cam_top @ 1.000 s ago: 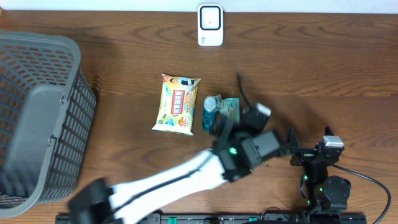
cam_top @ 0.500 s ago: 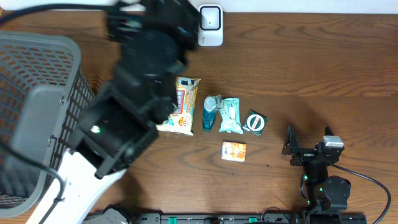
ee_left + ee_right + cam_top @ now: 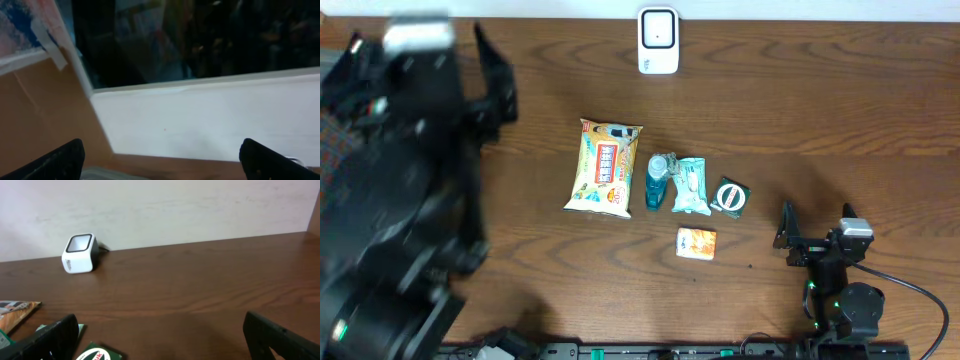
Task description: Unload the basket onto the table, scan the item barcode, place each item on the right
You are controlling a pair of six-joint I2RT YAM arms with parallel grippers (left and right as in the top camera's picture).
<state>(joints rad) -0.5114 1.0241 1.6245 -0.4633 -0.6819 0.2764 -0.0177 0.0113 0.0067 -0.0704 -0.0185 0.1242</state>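
Orange packet [image 3: 696, 243]: flat on table [image 3: 840, 120], near, left of right pincer [image 3: 787, 238]; long axis across, pointing toward it.
Right pincer: wide, empty, likely the nearer arm.
Left pincer [image 3: 420, 72]: wide, empty, raised well apart.
Scanner [image 3: 658, 40]: far ahead-left of right pincer.

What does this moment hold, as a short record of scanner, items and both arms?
scanner: small white barcode scanner at the far edge of the brown wooden table
items: yellow snack packet, blue bottle, teal pouch, dark green square packet in a row; small orange packet nearer the robot
left arm: blurred, close to camera, jaws open, empty
right arm: near right corner, jaws open, empty
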